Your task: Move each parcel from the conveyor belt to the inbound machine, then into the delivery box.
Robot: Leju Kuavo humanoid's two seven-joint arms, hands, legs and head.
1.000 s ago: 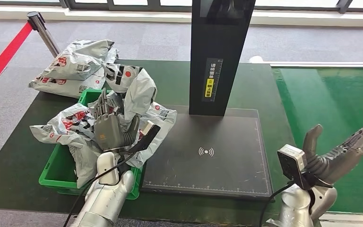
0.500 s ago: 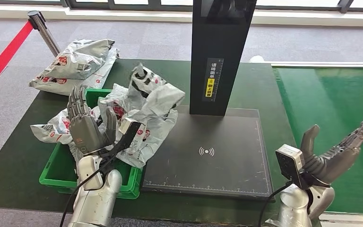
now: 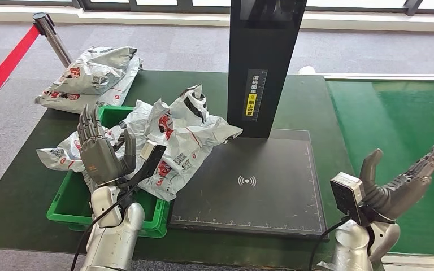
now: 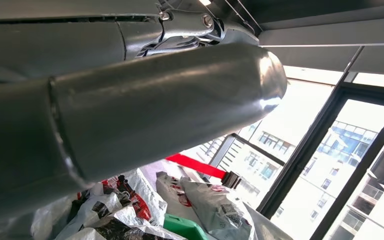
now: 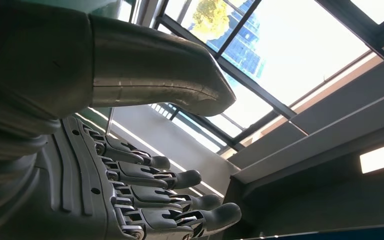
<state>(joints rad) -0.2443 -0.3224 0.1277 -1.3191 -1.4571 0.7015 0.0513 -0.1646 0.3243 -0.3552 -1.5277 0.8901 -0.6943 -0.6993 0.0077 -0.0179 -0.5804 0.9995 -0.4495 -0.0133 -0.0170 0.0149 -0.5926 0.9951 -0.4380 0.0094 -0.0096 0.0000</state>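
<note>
Parcel (image 3: 187, 134), a crumpled grey poly mailer, lies slumped across the right side of the green delivery box (image 3: 68, 203) and the edge of the inbound machine's scan plate (image 3: 271, 186), just beside my left hand (image 3: 103, 153), whose fingers (image 3: 89, 125) stand spread and upright, apart from it. I judge the drop into the box half-made: it wants nudging fully in. My right hand (image 3: 401, 180) waits open-fingered beside the conveyor belt (image 3: 407, 118).
</note>
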